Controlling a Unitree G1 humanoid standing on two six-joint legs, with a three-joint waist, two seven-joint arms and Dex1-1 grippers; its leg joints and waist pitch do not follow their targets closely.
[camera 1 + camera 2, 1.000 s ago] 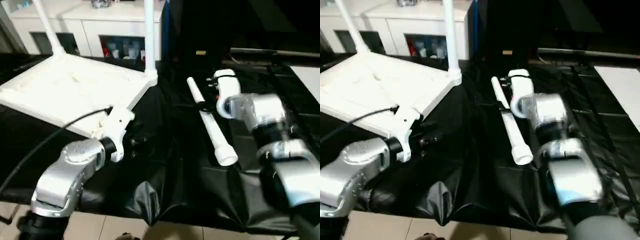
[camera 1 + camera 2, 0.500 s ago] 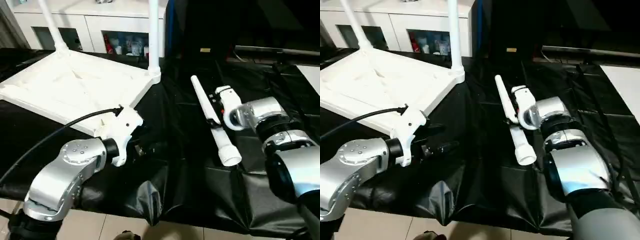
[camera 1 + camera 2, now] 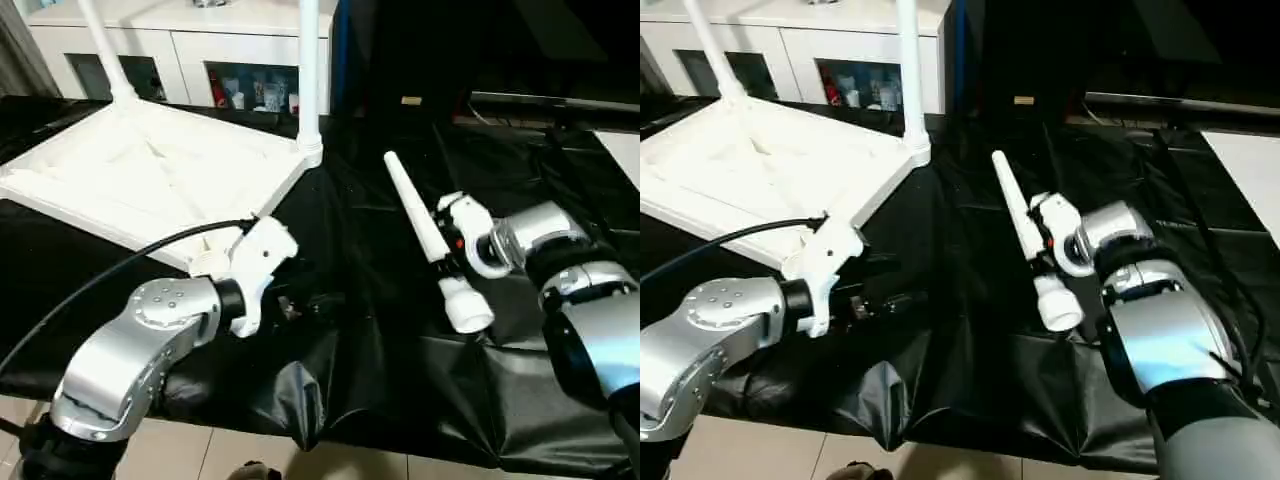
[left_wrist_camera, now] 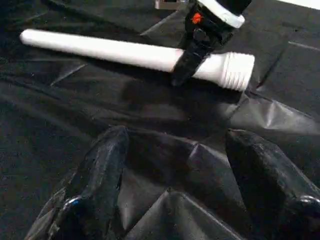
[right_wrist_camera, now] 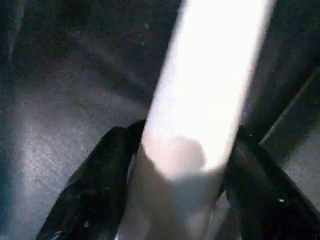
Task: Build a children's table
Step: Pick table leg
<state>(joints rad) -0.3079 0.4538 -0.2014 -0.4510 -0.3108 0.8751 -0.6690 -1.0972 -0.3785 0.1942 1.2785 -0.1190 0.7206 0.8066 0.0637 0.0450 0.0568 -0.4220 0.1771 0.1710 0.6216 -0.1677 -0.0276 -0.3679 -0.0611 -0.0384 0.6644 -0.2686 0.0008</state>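
Upturned white plastic table top [image 3: 150, 175] lying ribbed side up at the far left of the work table [image 3: 380, 370] draped in black sheeting, with two tapered white legs already standing upright in its far corner sockets: one leg [image 3: 100, 50] at the back left, another [image 3: 308, 70] at the back right corner. Loose fourth-kind piece, a long tapered white table leg [image 3: 430, 245], lying flat on the black sheet to the right of the top, thin tip pointing away, thick threaded end [image 4: 235, 70] nearest the robot. Right claw [image 3: 1043, 250] set across this leg near its thick end, one black finger [image 5: 100, 175] on each side of the white shaft; fingers close against it, though whether actually pinching it cannot be told. Left claw [image 4: 175, 190] hanging low over the crumpled sheet just beside the near corner of the table top, black fingers [image 4: 100, 170] spread apart with nothing between them, pointed toward the lying leg. White glass-door cabinet [image 3: 190, 60] along the wall behind.
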